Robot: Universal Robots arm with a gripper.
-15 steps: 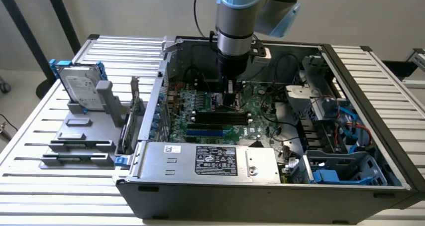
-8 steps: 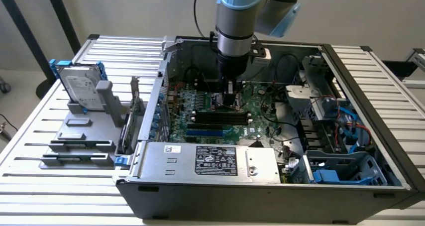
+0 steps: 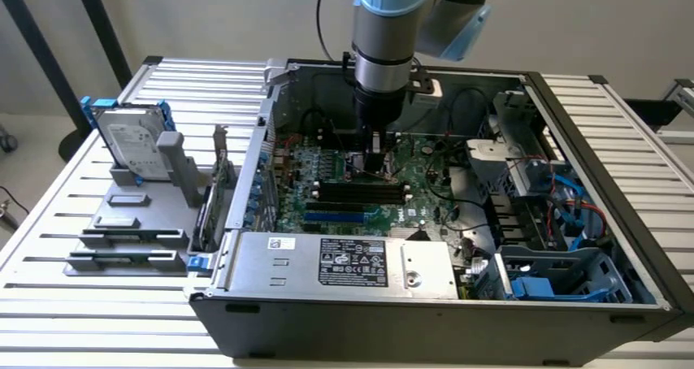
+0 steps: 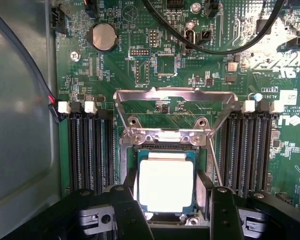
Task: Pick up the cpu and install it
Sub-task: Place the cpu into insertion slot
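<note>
The cpu [image 4: 166, 186], a small square chip with a pale silver top on a green base, sits between my gripper's [image 4: 167, 200] two black fingers [image 4: 131, 202], which press against its opposite edges. It hangs at or just over the open socket on the green motherboard [image 4: 115, 65], with the socket's metal load plate [image 4: 175, 95] swung open beyond it. I cannot tell whether the chip rests in the socket. In the exterior view my gripper [image 3: 376, 164] reaches straight down into the open computer case [image 3: 607, 166], low over the motherboard [image 3: 325, 166].
Black memory slots [image 4: 87, 150] flank the socket on both sides. A labelled silver power supply box [image 3: 347, 263] lies at the case's near edge. On the exterior view's left, a silver hard drive [image 3: 132, 145] with blue brackets stands upright on a grey holder [image 3: 130, 231]. Black cables [image 4: 200, 42] cross the board.
</note>
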